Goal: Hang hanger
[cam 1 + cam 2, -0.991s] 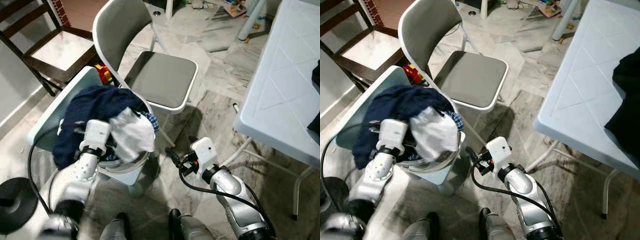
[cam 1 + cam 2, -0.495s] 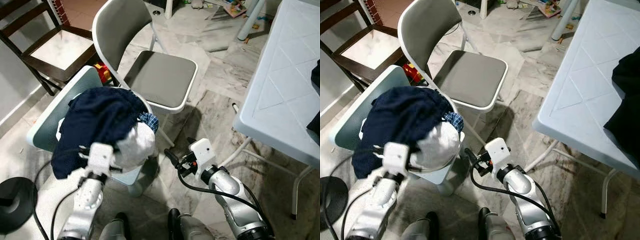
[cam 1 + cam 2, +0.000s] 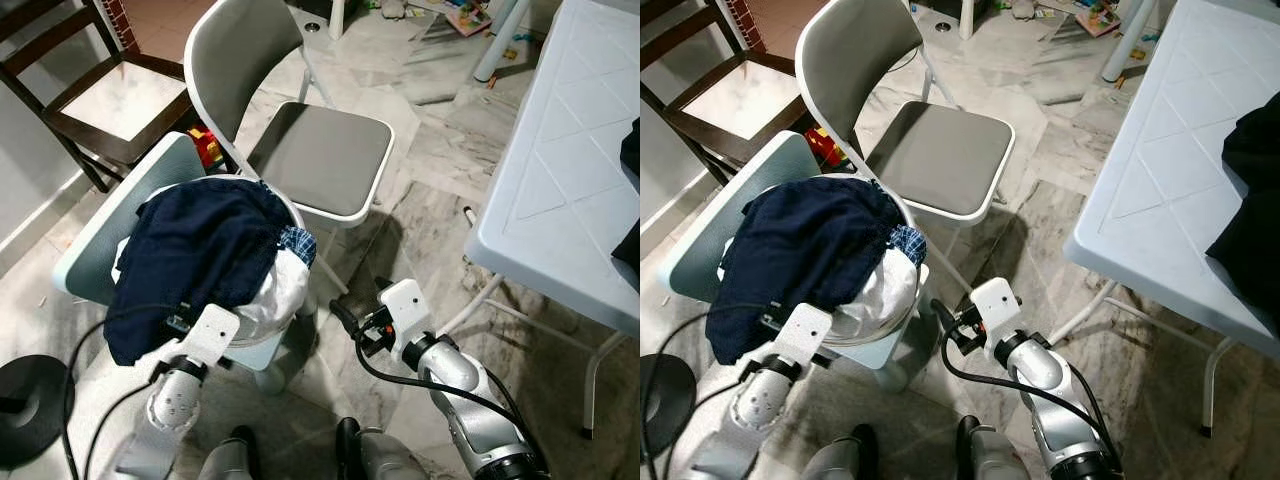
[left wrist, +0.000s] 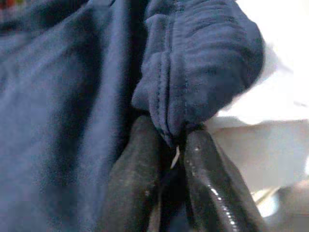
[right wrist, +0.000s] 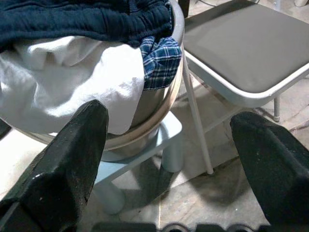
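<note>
Progress: early — no hanger can be seen, nothing is hung yet.
Left gripper (image 4: 171, 159): jaws clenched on the hem of the navy garment (image 3: 200, 250) in the basin (image 3: 895, 305).
Right gripper (image 5: 169, 159): jaws released, waiting near the folding chair (image 3: 320, 155).
Left to do: find the hanger and hang it.

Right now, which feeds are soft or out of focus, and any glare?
Left wrist view: soft in parts, the navy garment's stitching at the fingertips fairly clear, white cloth blown out. Right wrist view: basin and grey chair seat fairly sharp, near fingers blurred. Eye views: sharp, even light, soft shadow under the chair, no glare on the table.
</note>
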